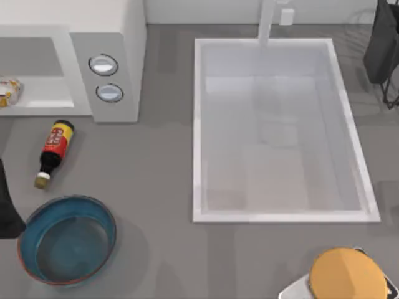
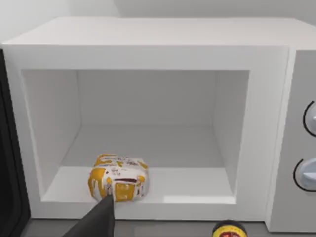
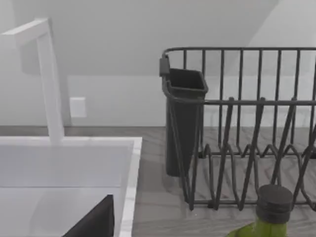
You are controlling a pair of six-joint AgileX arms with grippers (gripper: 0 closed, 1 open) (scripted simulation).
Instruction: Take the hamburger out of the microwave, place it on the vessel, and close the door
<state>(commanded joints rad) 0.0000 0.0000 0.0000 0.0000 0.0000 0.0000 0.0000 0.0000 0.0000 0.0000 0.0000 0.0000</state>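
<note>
No lettering can be read. The dark bottle (image 1: 53, 151) near the table's left edge has a red-yellow label, and the hamburger (image 2: 118, 178) wrapper bears print, both illegible.

The hamburger (image 2: 118, 177) is placed inside the microwave (image 1: 118, 37). Before the microwave, a bottle (image 1: 55, 149) is laid, then the vessel (image 1: 65, 240). Right of the microwave, a sink (image 1: 280, 131) is set.

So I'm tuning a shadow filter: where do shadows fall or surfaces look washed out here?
Top view: the teal-blue bowl with reddish-brown rim throws a soft shadow toward the right; the white rectangular sink looks pale and hazy. Left wrist view: the white microwave cavity is evenly lit, with faint shade beneath the paper-wrapped hamburger.
</note>
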